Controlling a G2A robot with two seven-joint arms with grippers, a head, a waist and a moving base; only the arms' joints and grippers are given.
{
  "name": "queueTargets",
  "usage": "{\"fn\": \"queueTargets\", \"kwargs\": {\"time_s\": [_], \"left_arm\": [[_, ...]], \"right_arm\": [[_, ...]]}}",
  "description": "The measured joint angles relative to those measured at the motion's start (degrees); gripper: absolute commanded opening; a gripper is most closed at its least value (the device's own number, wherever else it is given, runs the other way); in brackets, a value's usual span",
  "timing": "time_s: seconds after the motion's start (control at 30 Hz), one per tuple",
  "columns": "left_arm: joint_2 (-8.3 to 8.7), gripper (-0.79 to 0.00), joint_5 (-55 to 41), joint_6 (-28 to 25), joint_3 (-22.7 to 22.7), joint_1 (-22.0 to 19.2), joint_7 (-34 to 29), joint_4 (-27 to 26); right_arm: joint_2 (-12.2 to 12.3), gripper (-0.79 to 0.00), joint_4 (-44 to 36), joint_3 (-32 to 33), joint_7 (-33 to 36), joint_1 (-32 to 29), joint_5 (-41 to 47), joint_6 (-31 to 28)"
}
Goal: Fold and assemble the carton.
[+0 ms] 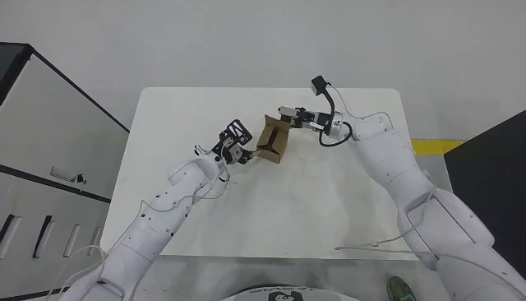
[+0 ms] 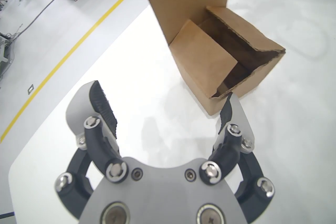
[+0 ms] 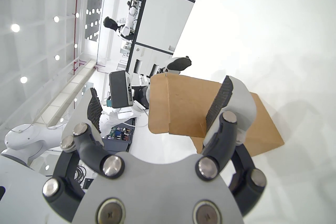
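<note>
cardboard, brown and corrugated, forms the half-folded carton [image 1: 272,137] [image 2: 225,57] [image 3: 183,109] that stands on the smooth white table with rounded corners [image 1: 329,219], just above the middle of the top view. its open end shows ragged fluted edges, a dark hollow inside and one small flap bent inward. a tall flat panel rises from one side.

the left gripper [image 1: 244,142] [image 2: 163,89] sits just left of the carton in the top view, its claw released. its two metal fingers carry black ribbed rubber pads [image 2: 103,107] and are spread wide. one tip is right at the carton's open corner, though whether it touches cannot be told.

the right gripper [image 1: 285,118] [image 3: 160,84] is at the carton's upper right in the top view, released too. its ribbed fingers [image 3: 218,101] are splayed apart, one pad in front of a creased flat panel.
</note>
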Motion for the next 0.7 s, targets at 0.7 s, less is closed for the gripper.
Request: {"fn": "queueTargets", "kwargs": {"time_s": [0.7], "left_arm": [[-0.33,-0.299,-0.6,1.8,-2.7,0.0,0.1,0.9]], "right_arm": [[2.3,0.0,-3.7,3.4,3.1,-4.3,1.0,0.5]]}}
